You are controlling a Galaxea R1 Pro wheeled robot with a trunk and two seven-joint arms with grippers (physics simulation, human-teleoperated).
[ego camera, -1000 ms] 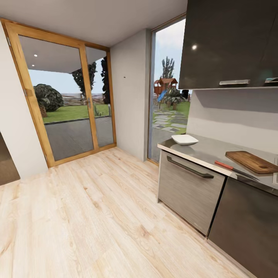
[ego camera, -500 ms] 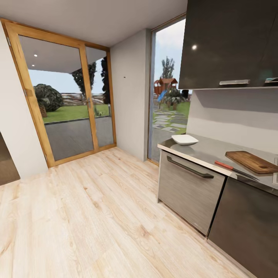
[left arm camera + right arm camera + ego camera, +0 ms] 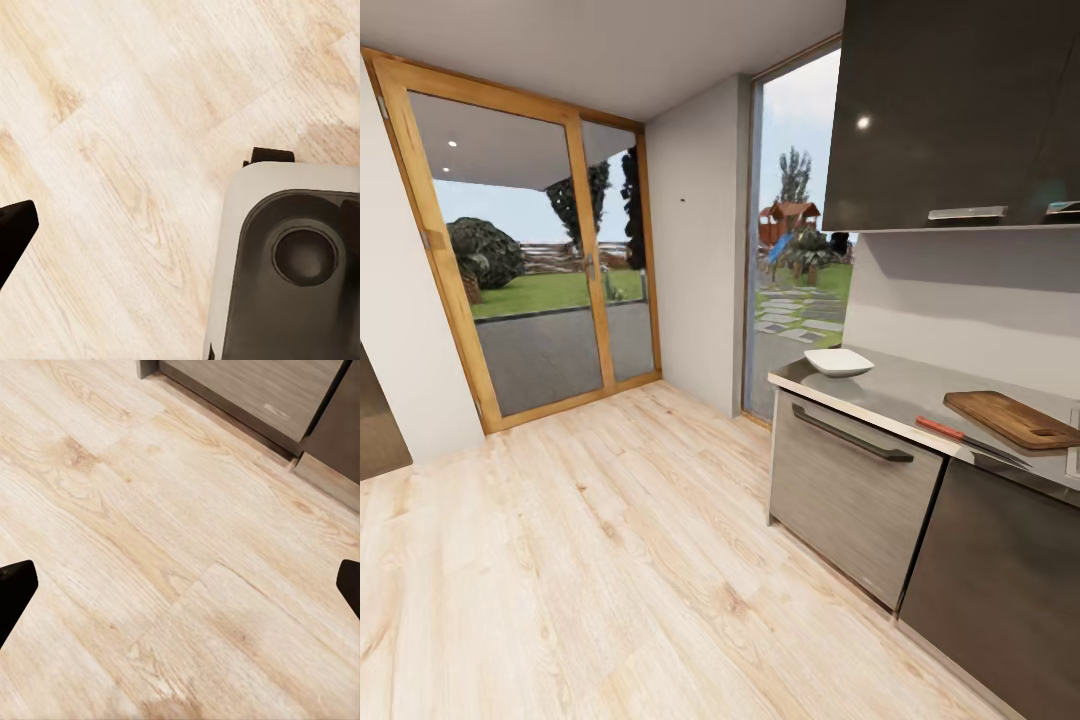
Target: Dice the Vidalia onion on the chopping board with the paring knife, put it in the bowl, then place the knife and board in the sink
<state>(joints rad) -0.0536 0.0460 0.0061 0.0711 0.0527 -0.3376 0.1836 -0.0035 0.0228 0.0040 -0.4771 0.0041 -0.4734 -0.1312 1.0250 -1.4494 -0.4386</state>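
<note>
Visibly wide right jaws, empty.

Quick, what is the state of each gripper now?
Left gripper: cannot be told; one dark fingertip shows, above the floor.
Right gripper: open, holding nothing.

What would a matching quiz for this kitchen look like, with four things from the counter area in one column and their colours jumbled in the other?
Things:
1. bowl
2. chopping board
3. knife handle
4. cabinet handle

Colours:
A. black
B. orange-red
C. white
D. dark brown

Pairs: 1-C, 2-D, 3-B, 4-A
</note>
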